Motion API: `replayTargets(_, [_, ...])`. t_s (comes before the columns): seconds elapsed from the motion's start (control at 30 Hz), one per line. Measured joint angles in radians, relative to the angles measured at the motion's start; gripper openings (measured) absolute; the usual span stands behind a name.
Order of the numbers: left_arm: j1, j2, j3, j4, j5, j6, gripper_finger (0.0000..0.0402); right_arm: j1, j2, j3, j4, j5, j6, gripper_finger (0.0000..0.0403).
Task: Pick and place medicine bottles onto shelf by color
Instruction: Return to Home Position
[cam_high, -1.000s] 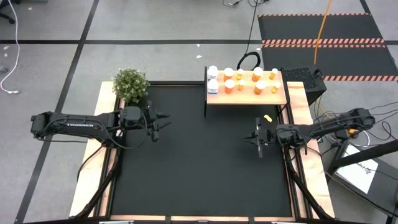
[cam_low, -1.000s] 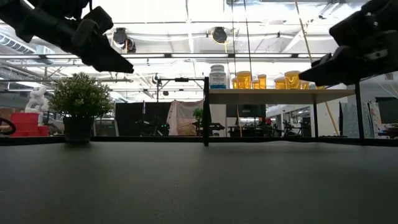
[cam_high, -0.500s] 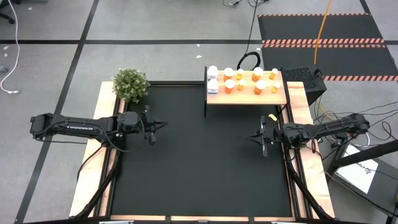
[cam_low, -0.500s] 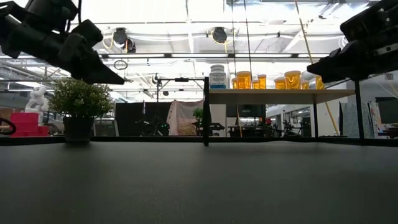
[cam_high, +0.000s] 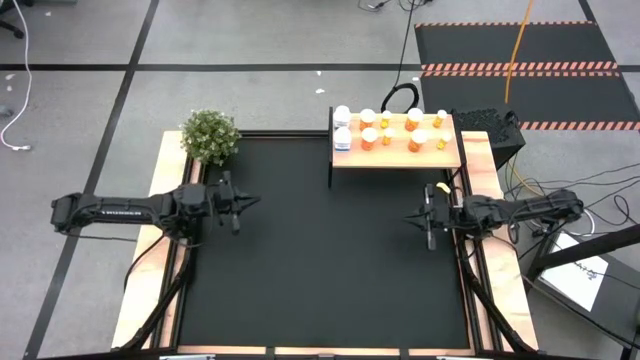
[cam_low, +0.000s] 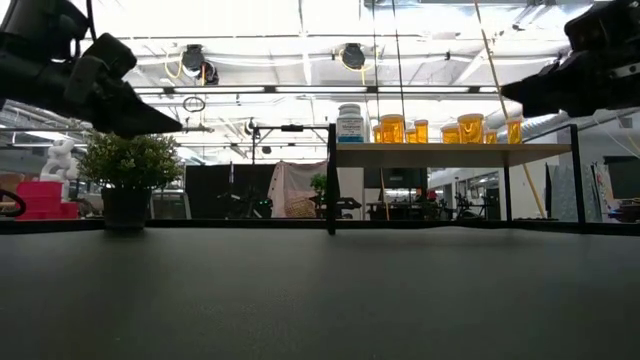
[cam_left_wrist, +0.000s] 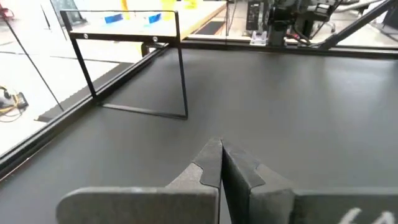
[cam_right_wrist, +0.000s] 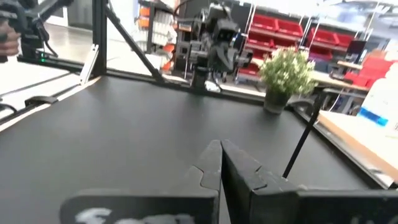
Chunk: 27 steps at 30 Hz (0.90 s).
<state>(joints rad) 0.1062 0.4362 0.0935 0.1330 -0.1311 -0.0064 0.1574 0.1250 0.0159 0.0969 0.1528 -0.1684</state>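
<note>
The medicine bottles stand upright on the pale wooden shelf (cam_high: 396, 150) at the table's far side. Two white ones (cam_high: 342, 128) are at its left end and several orange ones (cam_high: 400, 128) fill the rest. The low view shows a white bottle (cam_low: 350, 123) and orange bottles (cam_low: 392, 128) on the shelf top (cam_low: 450, 152). My left gripper (cam_high: 252, 200) is shut and empty over the mat's left part, pointing right. My right gripper (cam_high: 410, 217) is shut and empty near the mat's right edge, pointing left. Neither is near a bottle.
A green potted plant (cam_high: 210, 136) stands at the far left corner, behind my left arm. The shelf's thin black legs (cam_left_wrist: 181, 74) come down onto the black mat (cam_high: 320, 260). Wooden rails (cam_high: 140, 290) run along both sides of the mat.
My left gripper has shut its fingers, empty, and has drawn back toward the table's left edge while sinking a little. My right gripper, shut throughout, has drawn back toward the table's right edge. The bottles and the shelf have not moved.
</note>
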Motion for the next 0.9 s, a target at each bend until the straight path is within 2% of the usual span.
replayTargets(0.23, [0.0,-0.073,-0.038,0.0,0.014,0.001,0.0009,0.001,-0.124,0.0,-0.048,-0.036,-0.013,0.0])
replayTargets(0.4, [0.0,-0.108,-0.044,-0.006,0.069,0.024,0.0006,-0.003,-0.124,0.0,-0.059,-0.076,-0.041,0.0])
replayTargets(0.57, [0.0,-0.119,-0.045,-0.023,0.079,0.038,0.0015,-0.026,-0.123,0.0,-0.062,-0.079,-0.036,0.0])
replayTargets(0.8, [0.0,-0.119,-0.045,-0.018,0.08,0.056,0.0004,-0.098,-0.123,0.0,-0.059,-0.082,-0.044,0.0])
replayTargets(0.9, [0.0,-0.119,-0.045,-0.026,0.081,0.06,0.001,-0.119,-0.123,0.0,-0.075,-0.135,-0.038,0.0])
